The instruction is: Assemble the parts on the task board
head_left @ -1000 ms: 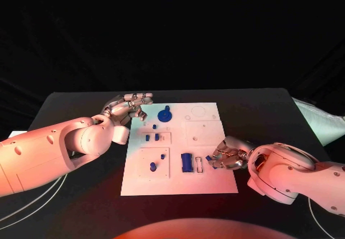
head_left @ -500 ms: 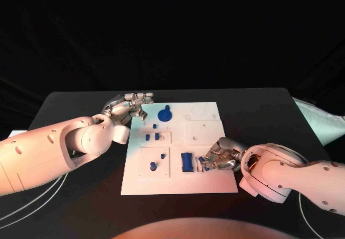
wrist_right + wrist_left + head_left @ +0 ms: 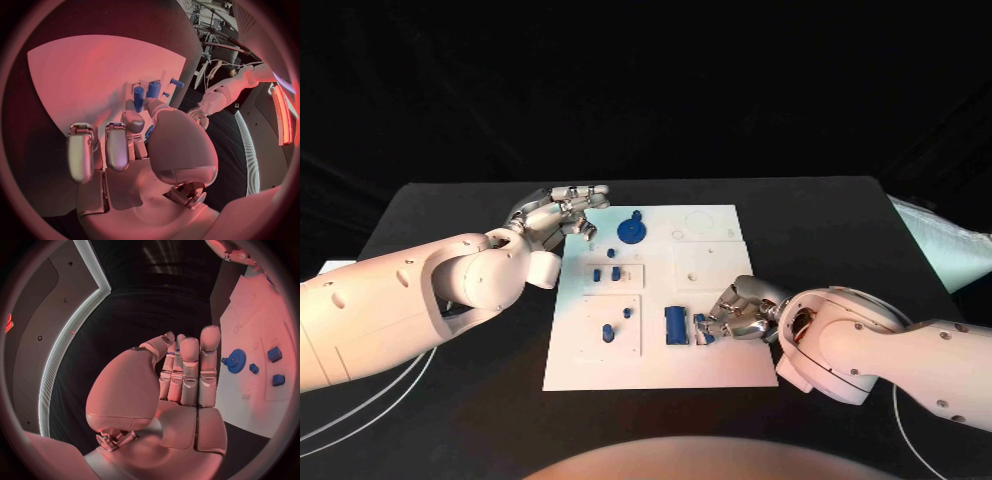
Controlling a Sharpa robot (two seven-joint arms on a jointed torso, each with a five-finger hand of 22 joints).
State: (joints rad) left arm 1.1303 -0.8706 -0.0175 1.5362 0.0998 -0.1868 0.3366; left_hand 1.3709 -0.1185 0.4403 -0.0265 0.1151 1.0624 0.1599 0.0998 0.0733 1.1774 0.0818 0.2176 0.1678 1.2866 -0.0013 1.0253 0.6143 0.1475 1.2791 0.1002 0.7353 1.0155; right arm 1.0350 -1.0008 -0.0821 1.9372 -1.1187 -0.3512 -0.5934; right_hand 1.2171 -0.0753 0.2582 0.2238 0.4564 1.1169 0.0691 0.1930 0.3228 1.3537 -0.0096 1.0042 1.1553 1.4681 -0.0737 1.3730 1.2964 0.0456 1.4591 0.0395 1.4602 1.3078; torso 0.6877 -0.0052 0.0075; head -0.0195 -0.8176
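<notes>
My right hand (image 3: 740, 312) has its fingers (image 3: 117, 146) curled over the near right part of the task board (image 3: 718, 372), pinching what looks like a small blue part (image 3: 704, 328) just beside the upright blue block (image 3: 675, 325) standing in its slot; how firm the hold is I cannot tell. To do this step well, I judge I should keep the piece square to its recess, lower it straight, and press only once it sits true, without nudging the block beside it. My right wrist is bent inward, the forearm reaching in low from the bench's (image 3: 459, 200) right side. My left hand (image 3: 560, 212) rests off the board's far left corner, fingers (image 3: 189, 371) straight and pressed together, holding nothing, near the blue gear (image 3: 630, 232). Two small blue pegs (image 3: 604, 274) stand farther down the board.
</notes>
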